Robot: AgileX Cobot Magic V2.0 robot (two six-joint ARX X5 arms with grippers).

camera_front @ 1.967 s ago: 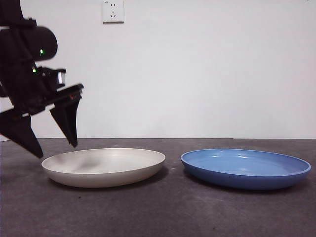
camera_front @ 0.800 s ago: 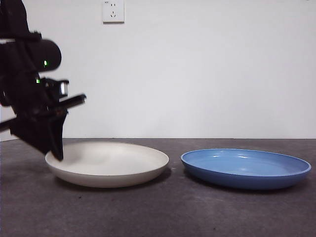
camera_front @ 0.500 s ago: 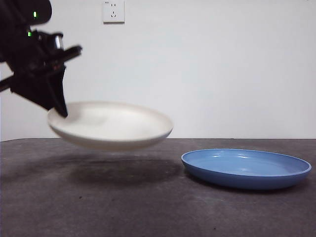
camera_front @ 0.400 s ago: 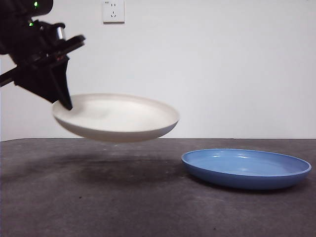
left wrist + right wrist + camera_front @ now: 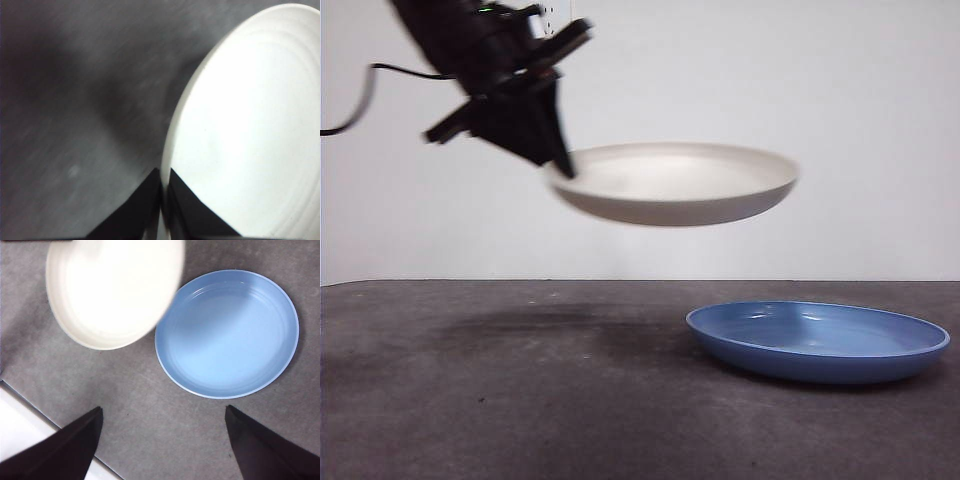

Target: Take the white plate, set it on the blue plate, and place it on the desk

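Left pincer [image 5: 560,165] pinches white plate [image 5: 675,185] by its rim, airborne beside blue plate [image 5: 817,341].

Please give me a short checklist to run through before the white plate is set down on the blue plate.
1. Grip: left gripper is shut on the rim of the white plate; ok.
2. Height: white plate hangs well above the blue plate, no contact; ok.
3. Alignment: white plate overlaps only one edge of the blue plate from above, not centred; not ok.
4. Level: white plate looks roughly level in the front view; ok.
5. Target: blue plate lies flat on the desk with nothing in it; ok.
6. Right gripper: open, waiting above the desk, apart from both plates; ok.
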